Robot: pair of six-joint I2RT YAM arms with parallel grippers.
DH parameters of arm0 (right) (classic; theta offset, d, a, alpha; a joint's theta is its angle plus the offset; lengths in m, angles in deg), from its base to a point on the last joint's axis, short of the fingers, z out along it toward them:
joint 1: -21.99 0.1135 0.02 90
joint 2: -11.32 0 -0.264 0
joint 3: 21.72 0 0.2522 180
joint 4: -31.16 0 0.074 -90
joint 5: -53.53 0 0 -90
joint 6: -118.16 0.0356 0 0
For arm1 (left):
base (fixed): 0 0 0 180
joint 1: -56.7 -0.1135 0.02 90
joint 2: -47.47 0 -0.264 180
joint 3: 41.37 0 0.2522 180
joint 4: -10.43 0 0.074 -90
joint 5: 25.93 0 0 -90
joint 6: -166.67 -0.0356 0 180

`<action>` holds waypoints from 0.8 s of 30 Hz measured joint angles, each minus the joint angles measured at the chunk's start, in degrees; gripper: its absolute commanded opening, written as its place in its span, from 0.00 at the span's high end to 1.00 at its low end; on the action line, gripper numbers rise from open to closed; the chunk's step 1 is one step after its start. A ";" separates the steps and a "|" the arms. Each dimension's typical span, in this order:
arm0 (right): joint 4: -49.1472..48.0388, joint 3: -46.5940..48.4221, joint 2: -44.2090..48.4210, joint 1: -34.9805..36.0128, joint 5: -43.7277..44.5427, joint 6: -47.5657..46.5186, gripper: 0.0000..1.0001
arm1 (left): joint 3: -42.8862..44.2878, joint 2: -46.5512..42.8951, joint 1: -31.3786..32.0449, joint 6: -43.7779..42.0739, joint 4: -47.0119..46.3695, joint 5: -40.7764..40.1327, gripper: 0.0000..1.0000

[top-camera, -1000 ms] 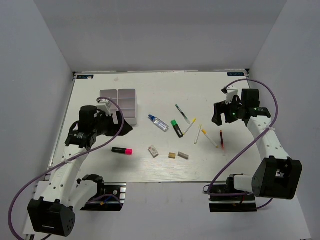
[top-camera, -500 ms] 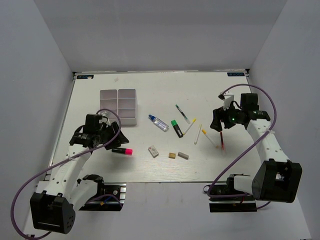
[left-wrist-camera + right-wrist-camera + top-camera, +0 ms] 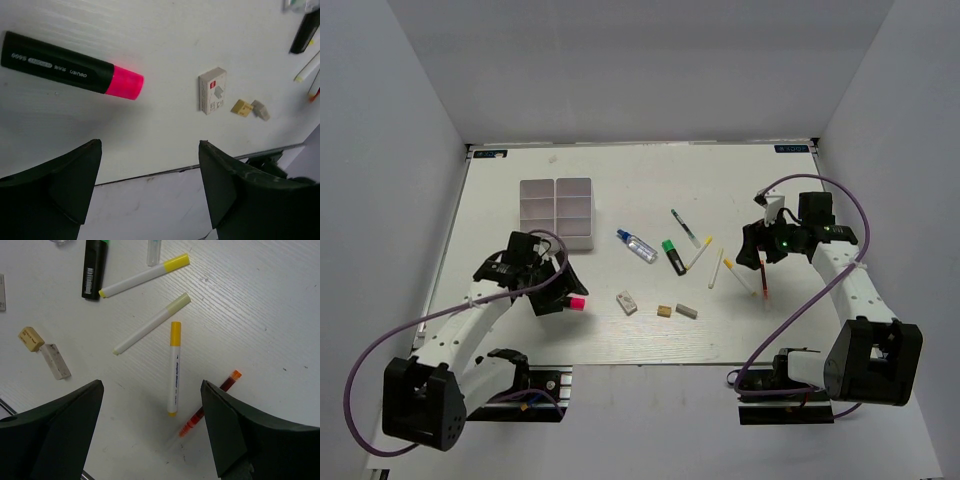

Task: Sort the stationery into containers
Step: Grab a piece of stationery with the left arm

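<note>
Black fingers of the left gripper (image 3: 149,152) stand spread and empty, just over the black-pink marker (image 3: 70,65) in the front-left part of the tabletop (image 3: 620,170). The right gripper (image 3: 151,390), likewise spread, hangs above a yellow-tipped stick (image 3: 174,367) and the red pen (image 3: 210,402). The compartment tray (image 3: 557,205) sits toward the far-left corner.

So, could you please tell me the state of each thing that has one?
Left gripper: open, by the marker, not gripping it.
Right gripper: open, above the pen.
Marker: capped, lying flat.
Pen: lying flat, unheld.
Bottle: on its side.
Tray: looks empty.
</note>
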 measured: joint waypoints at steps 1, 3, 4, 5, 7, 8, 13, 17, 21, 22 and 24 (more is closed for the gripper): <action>-0.07 0.00 0.00 0.00 -0.11 0.02 0.16 | -0.04 -0.48 0.39 2.36 0.15 -1.49 0.12; -0.17 0.00 0.00 0.00 -0.17 0.02 0.16 | -0.28 -2.01 1.03 7.39 0.52 -4.28 0.13; -0.26 -0.02 0.04 -0.02 -0.17 0.02 0.16 | -0.31 -2.80 1.33 9.94 1.03 -5.77 0.13; -0.39 -0.09 0.09 0.00 -0.20 0.02 0.16 | -0.35 -3.43 1.62 12.26 1.49 -7.15 0.13; -1.14 -0.74 0.35 -0.02 -0.35 0.04 0.16 | -0.35 -4.11 1.92 17.33 2.80 -10.08 0.13; -1.20 -1.16 0.48 0.00 -0.39 0.04 0.16 | -0.22 -3.89 1.97 19.71 3.72 -11.52 0.13; -1.62 -2.27 0.63 -0.02 -0.57 0.04 0.14 | 1.09 0.33 2.01 28.00 6.95 -17.25 0.13; -1.64 -2.73 0.90 -0.02 -0.57 0.00 0.14 | 1.99 3.10 2.05 31.98 6.43 -19.71 0.14; -1.84 -2.80 0.92 -0.02 -0.57 0.00 0.14 | 4.70 10.23 2.08 34.38 5.57 -20.83 0.19; -1.92 -2.80 0.92 -0.02 -0.55 0.00 0.14 | 5.25 12.24 2.08 34.82 5.49 -21.05 0.20; -1.99 -2.80 0.92 -0.02 -0.50 0.00 0.14 | 5.55 14.88 2.08 35.54 5.64 -21.31 0.22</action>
